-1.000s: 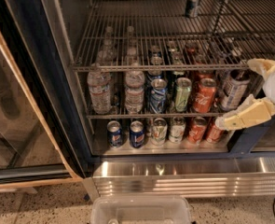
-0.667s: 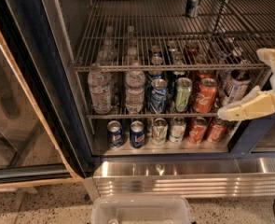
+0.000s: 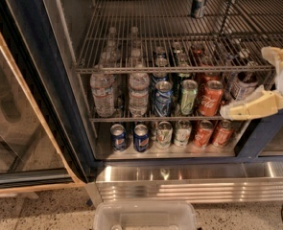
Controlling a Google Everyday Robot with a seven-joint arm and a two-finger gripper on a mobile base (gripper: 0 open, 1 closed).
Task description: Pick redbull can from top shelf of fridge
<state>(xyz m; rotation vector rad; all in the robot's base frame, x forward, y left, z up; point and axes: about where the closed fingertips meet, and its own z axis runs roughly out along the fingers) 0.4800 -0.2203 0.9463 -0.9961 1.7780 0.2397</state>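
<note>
The redbull can (image 3: 198,1), slim, blue and silver, stands far back on the top shelf (image 3: 146,42), a wire rack across the fridge (image 3: 40,80). Its top is cut off by the upper edge of the view. My gripper (image 3: 245,83) is at the right edge, in front of the fridge and at the level of the shelf below. It is well below and to the right of the can. Its cream fingers (image 3: 251,107) are spread apart and hold nothing.
The middle rack holds water bottles (image 3: 102,92), a green can (image 3: 188,97) and a red Coke can (image 3: 210,98). The bottom holds Pepsi cans (image 3: 118,137) and more soda cans. The glass door (image 3: 16,104) stands open at left. A clear plastic bin (image 3: 146,217) sits on the floor in front.
My gripper has risen slightly and shifted a little right, from beside the lower cans toward the middle rack's level. The cans have not moved.
</note>
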